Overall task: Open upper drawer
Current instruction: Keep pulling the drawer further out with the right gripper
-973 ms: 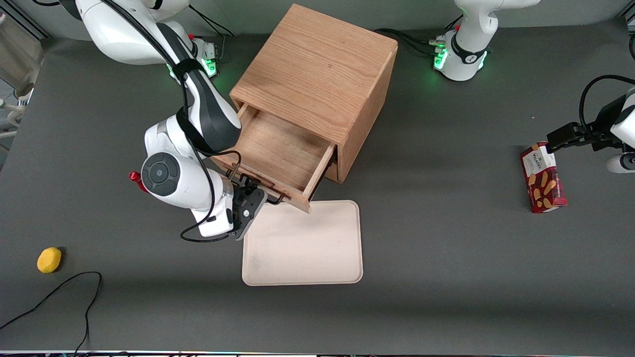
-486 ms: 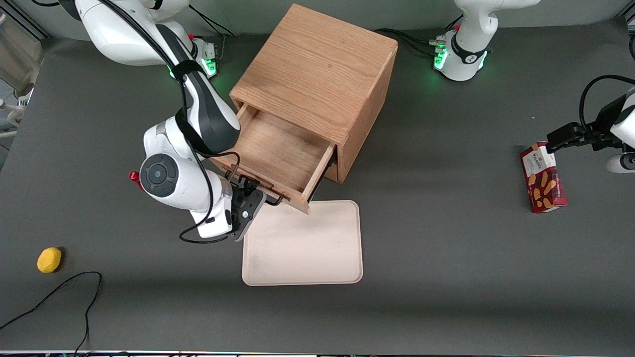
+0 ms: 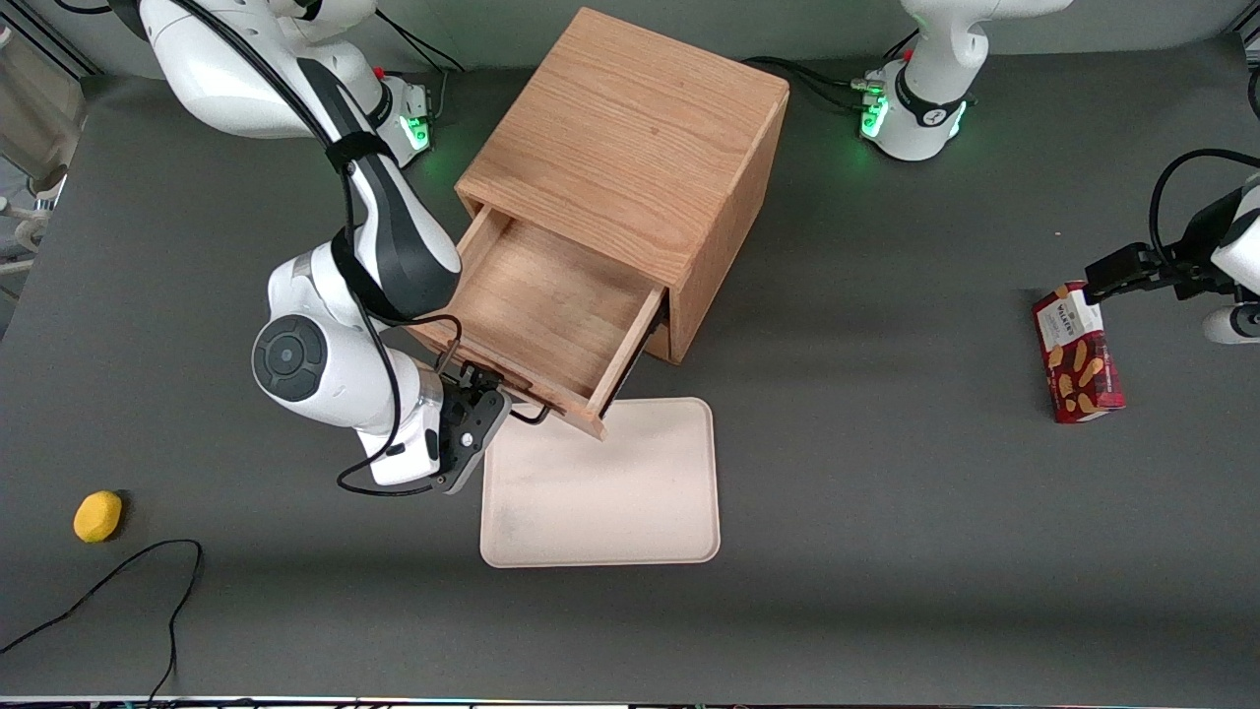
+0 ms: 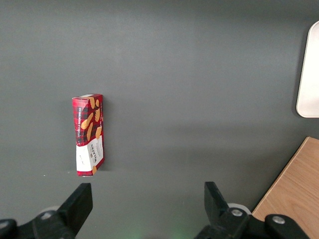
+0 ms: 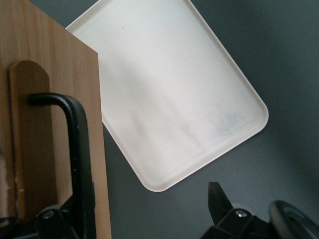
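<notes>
Light oak marks the upper drawer, which stands pulled well out of the cabinet near the middle of the surface, its bare floor open to the front camera. The drawer front overhangs the edge of a cream tray that lies on the surface just in front of the cabinet, nearer the front camera.

The end effector sits at the drawer front, at the end of the black bar handle toward the working arm's end of the surface. In the right wrist view its fingers are spread: one shows in the clear over the tray and bare surface, the other lies close against the handle, and nothing is pinched between them. I judge the handle to be released, or hooked at most.

By my reading the opening is nearly done, so the risks lie in whatever move follows:
- A withdrawal along the drawer front could catch a finger on the handle's bent end and drag the drawer askew or shift the cabinet.
- Further pulling could draw the drawer off its runners; how much travel remains is hidden.
- Dropping lower could strike the tray under the drawer front.
- The arm's cable loops near the tray's corner and might snag.
</notes>
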Robot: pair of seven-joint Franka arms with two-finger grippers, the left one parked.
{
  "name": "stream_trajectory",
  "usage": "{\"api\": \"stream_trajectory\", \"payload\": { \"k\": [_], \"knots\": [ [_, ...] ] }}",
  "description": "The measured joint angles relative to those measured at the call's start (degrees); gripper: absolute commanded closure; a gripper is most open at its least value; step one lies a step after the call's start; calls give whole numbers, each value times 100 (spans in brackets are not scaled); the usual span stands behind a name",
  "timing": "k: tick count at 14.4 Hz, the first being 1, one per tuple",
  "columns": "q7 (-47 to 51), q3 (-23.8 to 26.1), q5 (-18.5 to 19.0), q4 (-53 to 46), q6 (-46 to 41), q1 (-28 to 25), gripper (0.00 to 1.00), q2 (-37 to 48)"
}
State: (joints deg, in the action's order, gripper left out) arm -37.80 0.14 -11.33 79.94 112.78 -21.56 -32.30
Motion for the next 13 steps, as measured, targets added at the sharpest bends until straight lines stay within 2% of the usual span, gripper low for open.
{"api": "stream_trajectory", "payload": {
  "k": [13],
  "knots": [
    [424,-82,-186,2,-12,47,0,-21]
  ]
}}
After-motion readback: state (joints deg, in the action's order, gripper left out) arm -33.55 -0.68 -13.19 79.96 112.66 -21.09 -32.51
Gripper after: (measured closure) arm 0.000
